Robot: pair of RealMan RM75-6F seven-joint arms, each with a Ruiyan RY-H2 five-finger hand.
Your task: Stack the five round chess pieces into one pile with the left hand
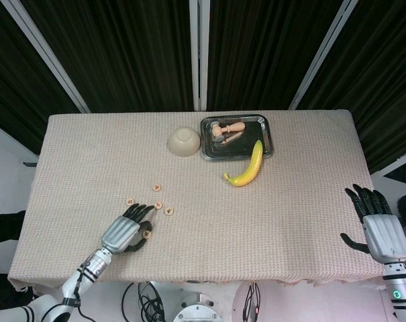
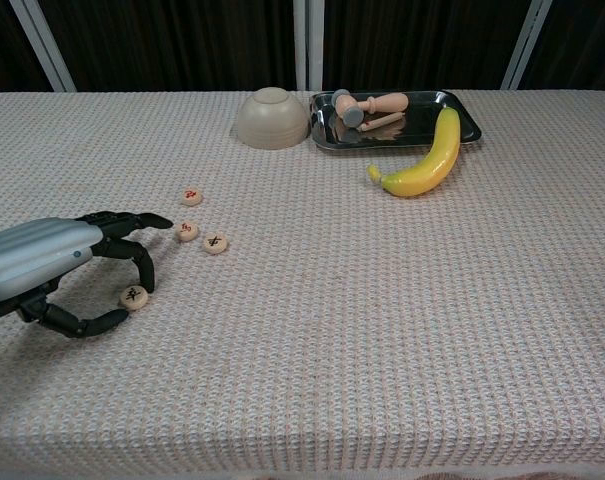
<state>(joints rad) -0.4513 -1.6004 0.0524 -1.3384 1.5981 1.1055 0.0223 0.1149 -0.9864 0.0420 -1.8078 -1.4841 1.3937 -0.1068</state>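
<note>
The grey-backed, black-fingered left hand (image 2: 52, 270) is arched over one round tan wooden chess piece (image 2: 133, 296) — fingers curled round and already touching it on both sides, seemingly to stack it with the four pieces lying apart nearby (image 2: 215, 242).

This looks like a robotics lab or test cell, not anyone's home. The table (image 1: 290, 221) is draped in a plain beige woven cloth and stands in front of black curtains (image 1: 129, 54) hung between pale metal frame bars (image 1: 197, 54), the sort of backdrop put up to keep camera views clean. Under the near edge of the table, cables (image 1: 145, 295) trail over a white floor beside round metal equipment bases (image 1: 197, 312). The things laid out are an odd mix of props: an upturned bowl (image 1: 184, 141), a metal tray (image 1: 262, 145), a banana (image 1: 248, 166).
</note>
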